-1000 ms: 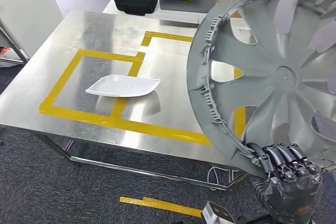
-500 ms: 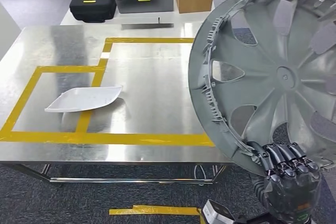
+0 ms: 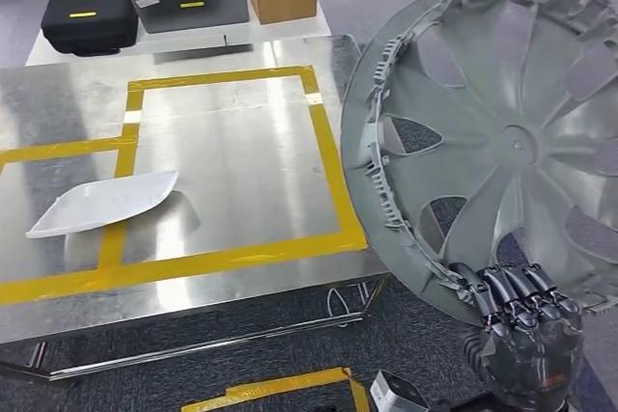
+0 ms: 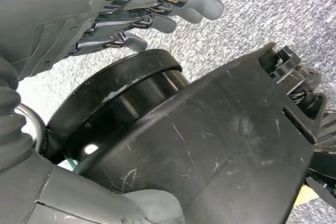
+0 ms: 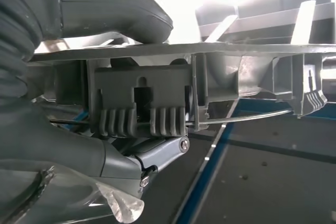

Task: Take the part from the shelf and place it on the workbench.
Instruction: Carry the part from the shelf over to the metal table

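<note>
Wheel cover (image 3: 503, 142) stands upright, lower rim gripped by right hand (image 3: 528, 330)

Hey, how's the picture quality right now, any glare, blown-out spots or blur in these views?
Head view: sharp, with soft ceiling glare on the steel workbench and a shadow under the white plate. Right wrist view: background blown out white behind the hubcap rim held by the right robot hand. Left wrist view: the left robot hand and carpet look slightly soft.
</note>
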Action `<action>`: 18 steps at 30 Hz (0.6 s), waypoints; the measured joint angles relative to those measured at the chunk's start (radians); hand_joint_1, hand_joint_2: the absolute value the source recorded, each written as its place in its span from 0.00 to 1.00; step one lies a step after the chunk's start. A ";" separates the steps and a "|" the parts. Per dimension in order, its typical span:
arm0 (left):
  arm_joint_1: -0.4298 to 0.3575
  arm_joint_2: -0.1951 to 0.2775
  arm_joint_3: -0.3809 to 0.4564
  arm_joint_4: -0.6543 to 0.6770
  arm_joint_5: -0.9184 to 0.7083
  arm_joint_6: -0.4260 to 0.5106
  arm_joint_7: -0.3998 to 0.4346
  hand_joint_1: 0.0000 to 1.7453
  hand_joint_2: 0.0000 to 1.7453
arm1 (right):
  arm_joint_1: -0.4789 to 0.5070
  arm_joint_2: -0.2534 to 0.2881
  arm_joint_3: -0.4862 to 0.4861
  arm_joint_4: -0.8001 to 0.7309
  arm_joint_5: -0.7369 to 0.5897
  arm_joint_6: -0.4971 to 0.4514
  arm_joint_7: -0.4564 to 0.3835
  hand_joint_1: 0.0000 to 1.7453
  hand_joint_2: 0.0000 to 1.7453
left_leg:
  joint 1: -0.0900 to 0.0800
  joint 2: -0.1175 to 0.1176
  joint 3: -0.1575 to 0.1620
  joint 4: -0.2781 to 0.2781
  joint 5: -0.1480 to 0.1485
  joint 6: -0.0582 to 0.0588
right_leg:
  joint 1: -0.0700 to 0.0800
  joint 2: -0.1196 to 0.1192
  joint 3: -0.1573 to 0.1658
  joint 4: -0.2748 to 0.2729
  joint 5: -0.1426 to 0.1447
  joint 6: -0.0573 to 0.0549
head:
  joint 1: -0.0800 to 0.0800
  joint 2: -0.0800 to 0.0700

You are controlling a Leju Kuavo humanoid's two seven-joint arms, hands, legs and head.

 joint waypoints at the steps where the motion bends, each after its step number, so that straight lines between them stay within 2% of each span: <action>1: 0.000 0.000 0.000 0.000 0.000 0.000 0.000 0.00 1.00 | 0.001 0.000 0.000 0.000 0.000 0.000 0.003 1.00 1.00 | 0.000 0.006 0.004 0.001 -0.004 -0.004 | -0.001 -0.006 0.041 -0.074 0.033 0.000 | 0.000 0.000; 3: -0.001 0.000 0.001 0.000 0.000 0.001 0.000 0.00 1.00 | 0.001 0.000 0.000 0.002 0.000 0.000 0.009 1.00 1.00 | -0.004 0.014 0.007 0.006 -0.012 -0.015 | 0.000 -0.017 0.113 -0.195 0.066 -0.006 | -0.001 0.000; 4: -0.001 0.001 0.001 0.000 -0.001 0.001 0.000 0.00 1.00 | 0.003 -0.001 0.000 0.003 0.000 0.000 0.011 1.00 1.00 | -0.007 0.017 0.007 0.009 -0.015 -0.016 | 0.000 -0.019 0.129 -0.220 0.068 -0.009 | -0.001 0.000; 7: 0.000 0.002 0.002 0.000 -0.001 0.002 0.001 0.00 1.00 | 0.009 -0.002 -0.001 0.011 0.000 0.000 -0.003 1.00 1.00 | -0.011 0.016 0.007 0.010 -0.014 -0.002 | 0.002 -0.019 0.133 -0.225 0.067 -0.016 | -0.003 0.000; 9: 0.000 0.003 0.003 0.000 -0.001 0.004 0.002 0.00 1.00 | 0.010 -0.002 -0.003 0.014 0.000 0.000 -0.024 1.00 1.00 | -0.010 0.016 0.008 0.004 -0.011 -0.001 | 0.004 -0.019 0.133 -0.225 0.065 -0.020 | -0.003 0.000; 12: 0.000 0.003 0.003 0.000 -0.005 0.005 0.003 0.00 1.00 | 0.011 -0.002 -0.003 0.016 0.000 0.000 -0.044 1.00 1.00 | -0.009 0.016 0.010 -0.001 -0.008 -0.007 | 0.006 -0.019 0.132 -0.223 0.062 -0.025 | -0.003 0.000; 16: -0.001 0.002 0.003 0.000 -0.014 0.005 0.003 0.00 1.00 | 0.011 -0.002 -0.003 0.021 0.000 0.000 -0.050 1.00 1.00 | -0.005 0.015 0.010 -0.003 -0.007 -0.026 | 0.009 -0.021 0.132 -0.220 0.061 -0.030 | -0.002 0.000; 18: -0.001 0.002 0.003 0.000 -0.015 0.007 0.003 0.00 1.00 | 0.010 -0.004 -0.003 0.025 0.000 0.000 -0.038 1.00 1.00 | -0.005 0.015 0.010 -0.003 -0.007 -0.030 | 0.009 -0.021 0.132 -0.220 0.062 -0.031 | -0.002 0.000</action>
